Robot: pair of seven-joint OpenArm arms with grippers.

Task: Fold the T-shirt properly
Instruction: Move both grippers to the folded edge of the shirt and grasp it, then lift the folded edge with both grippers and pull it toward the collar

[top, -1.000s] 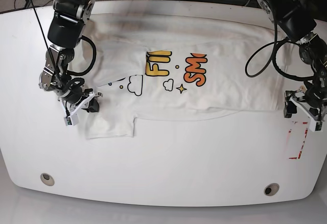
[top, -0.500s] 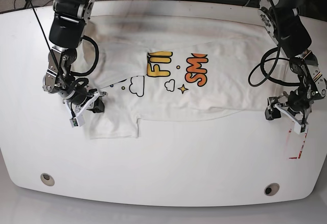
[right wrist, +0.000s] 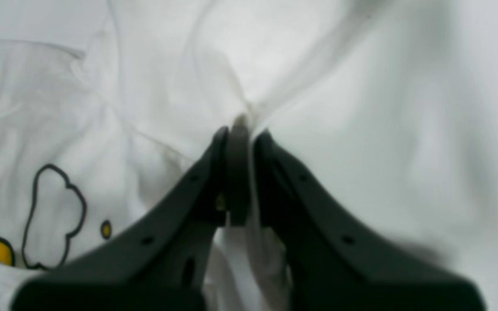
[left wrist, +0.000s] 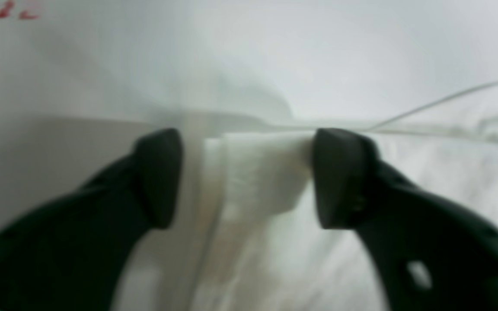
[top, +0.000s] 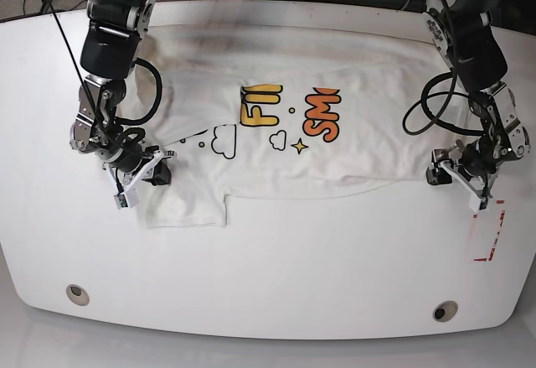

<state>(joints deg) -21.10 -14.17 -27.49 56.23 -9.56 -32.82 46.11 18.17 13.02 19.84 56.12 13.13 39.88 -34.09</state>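
Note:
The white T-shirt (top: 352, 146) lies spread across the table, its yellow and orange print facing up. In the base view my right gripper (top: 141, 180) is at the shirt's left end, by the sleeve. The right wrist view shows this gripper (right wrist: 239, 142) shut on a pinched ridge of the T-shirt (right wrist: 145, 86). My left gripper (top: 456, 178) sits at the shirt's right edge. In the left wrist view its jaws (left wrist: 247, 177) stand apart around a folded edge of the T-shirt (left wrist: 253, 181), and the right fingertip (left wrist: 339, 177) touches the cloth.
The white table (top: 268, 259) has two round holes near its front edge (top: 77, 293) (top: 445, 310). A red-outlined mark (top: 488, 234) lies just below my left gripper. Cables and stands crowd the far edge behind the table.
My left gripper has moved from the table's right side onto the shirt's right edge, and its jaws have narrowed. My right gripper has shifted slightly right, still pinching the cloth.

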